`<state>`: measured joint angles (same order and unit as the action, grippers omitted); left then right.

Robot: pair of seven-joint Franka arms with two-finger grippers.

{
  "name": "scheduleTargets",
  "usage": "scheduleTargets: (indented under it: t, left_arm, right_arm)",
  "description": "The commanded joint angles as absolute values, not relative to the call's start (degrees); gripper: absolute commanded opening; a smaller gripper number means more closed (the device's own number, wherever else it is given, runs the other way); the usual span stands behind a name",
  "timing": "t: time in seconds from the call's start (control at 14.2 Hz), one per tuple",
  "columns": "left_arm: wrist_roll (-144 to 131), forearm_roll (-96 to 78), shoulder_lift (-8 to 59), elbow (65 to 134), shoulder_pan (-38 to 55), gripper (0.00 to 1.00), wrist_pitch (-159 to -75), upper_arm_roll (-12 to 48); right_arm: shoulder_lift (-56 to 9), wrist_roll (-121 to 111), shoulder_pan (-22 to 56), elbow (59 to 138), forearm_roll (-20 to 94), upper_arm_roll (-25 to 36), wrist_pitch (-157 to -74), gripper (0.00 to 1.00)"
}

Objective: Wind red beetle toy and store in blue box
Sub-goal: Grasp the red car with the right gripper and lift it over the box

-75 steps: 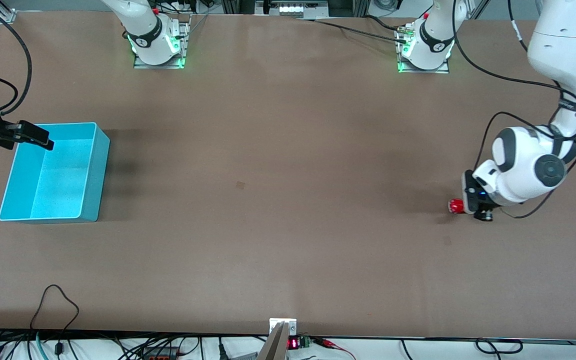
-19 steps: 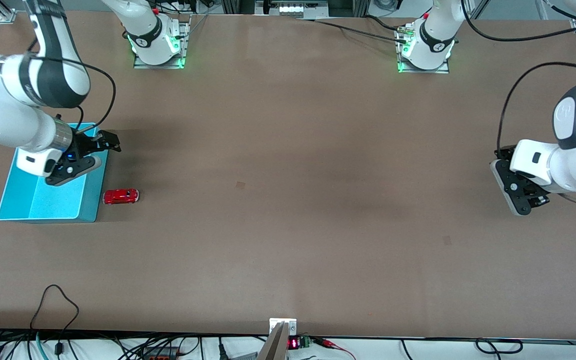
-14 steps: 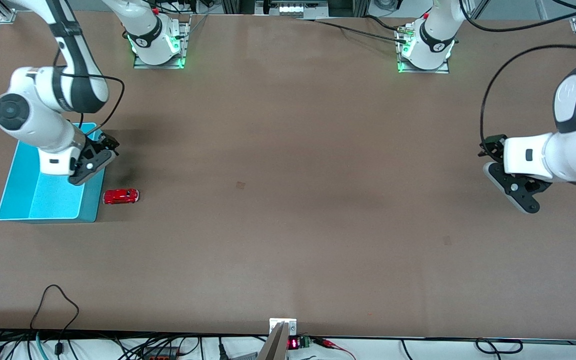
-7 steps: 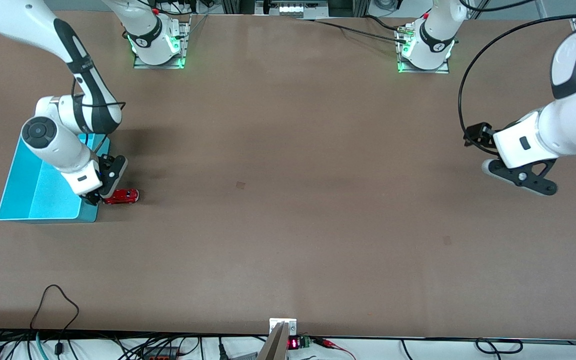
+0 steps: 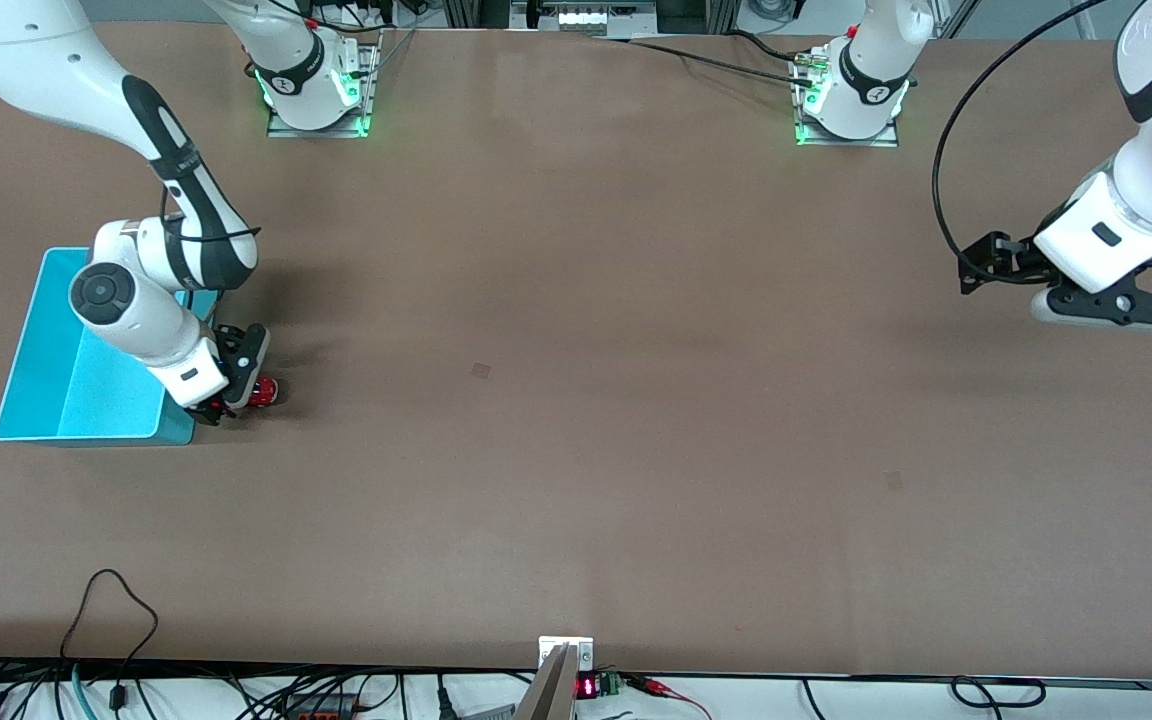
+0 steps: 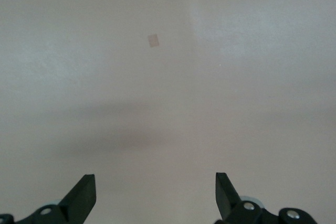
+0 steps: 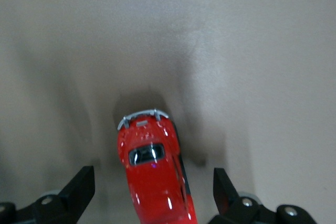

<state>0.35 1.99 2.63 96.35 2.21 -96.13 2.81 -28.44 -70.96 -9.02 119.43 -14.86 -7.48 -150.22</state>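
The big brown table (image 5: 576,400) holds a blue box (image 5: 46,385) and a little red beetle toy (image 5: 264,391). The toy sits on the table just beside the box, between the spread fingers (image 7: 79,187) of the right gripper (image 7: 152,195).

I can make out very little writing from here. At the middle of the desk's (image 5: 576,330) edge nearest the front camera, a small display (image 5: 586,687) shows red lit digits, but I cannot read what they say. Each of the two arm bases along the opposite edge carries a dark band with a small round white mark (image 5: 288,82) on it, and the mark on the other base (image 5: 875,94) looks the same; neither is legible to me. The wrist views show no lettering at all, not on the desk surface and not on the red beetle toy (image 7: 155,174).
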Motion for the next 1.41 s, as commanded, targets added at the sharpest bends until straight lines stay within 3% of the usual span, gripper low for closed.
scheduleTargets:
  t: [0.0, 0.07, 0.14, 0.21, 0.28, 0.63, 0.99, 1.34]
  left_arm:
    - [-0.18, 0.36, 1.23, 98.09, 2.72, 1.00, -97.47, 2.55]
    - [-0.18, 0.35, 1.14, 98.09, 2.72, 1.00, -97.47, 2.55]
    - [-0.18, 0.35, 1.14, 98.00, 2.72, 1.00, -97.38, 2.55]
    - [-0.18, 0.35, 1.23, 97.91, 2.72, 1.00, -97.38, 2.55]
    - [-0.18, 0.26, 1.23, 97.91, 2.72, 1.00, -97.38, 2.64]
    - [-0.18, -0.09, 1.23, 97.82, 2.81, 1.00, -97.03, 2.81]
    - [-0.18, -0.09, 1.14, 97.82, 2.72, 1.00, -96.33, 2.81]
    - [-0.18, -0.09, 1.14, 97.65, 2.72, 1.00, -95.98, 2.73]
  right_arm:
    - [-28.92, -71.81, -9.58, 119.00, -15.64, -8.09, -150.73, 0.94]
    - [-28.92, -71.89, -9.41, 119.00, -15.64, -8.09, -150.73, 0.72]
    - [-28.83, -71.89, -9.40, 119.00, -15.64, -8.09, -150.73, 0.40]
    - [-28.74, -71.89, -9.32, 118.92, -15.64, -8.09, -150.65, 0.16]
    - [-28.57, -71.55, -9.32, 118.92, -15.64, -8.09, -150.64, 0.00]
    - [-27.60, -59.19, -7.74, 116.81, -11.87, -8.87, -148.90, 0.00]
    - [-23.66, -33.78, -3.43, 106.46, -3.81, -9.32, -128.80, 0.00]
    - [-17.24, -15.68, -2.90, 106.43, -0.97, -2.30, -121.12, 0.00]
